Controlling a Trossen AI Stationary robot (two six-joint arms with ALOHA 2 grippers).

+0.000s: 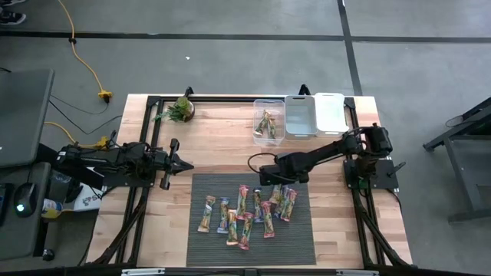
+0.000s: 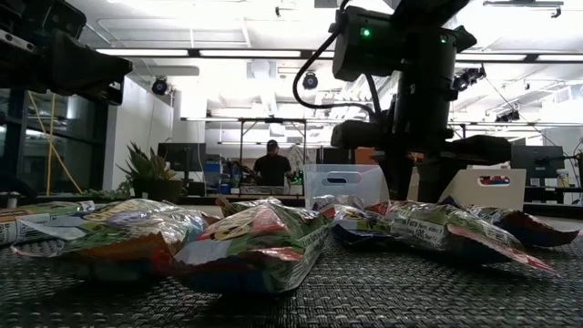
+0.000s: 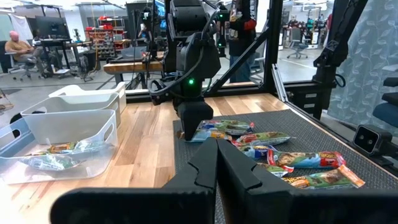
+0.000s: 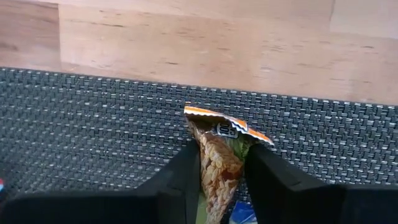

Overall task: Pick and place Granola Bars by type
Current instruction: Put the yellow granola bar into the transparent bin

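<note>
Several granola bars [image 1: 245, 211] in shiny orange, pink and blue-green wrappers lie flat on a dark woven mat [image 1: 203, 253]; the low view shows them close up [image 2: 255, 241]. My right gripper [image 4: 222, 155] is down at the mat's far edge [image 1: 266, 179] and is shut on one orange/tan bar [image 4: 219, 165]. My left gripper [image 3: 216, 163] is shut and touches nothing, hovering left of the mat [image 1: 181, 163]. A few bars lie in the clear bin [image 1: 268, 125]. My right gripper pinches the orange/tan bar between its two fingers [image 4: 180, 174], one on each long side, near one end. The crimped end [image 4: 227, 126] sticks out past the fingertips. The fingers point down at the mat, along the bar. Whether the bar is lifted off the mat, I cannot tell.
Three bins stand along the table's far edge: the clear one, a grey one [image 1: 300, 115] and a white one [image 1: 330, 112]. A small potted plant [image 1: 182, 109] sits at the far left. Bare wood lies between mat and bins. People show in the room beyond [image 2: 271, 167].
</note>
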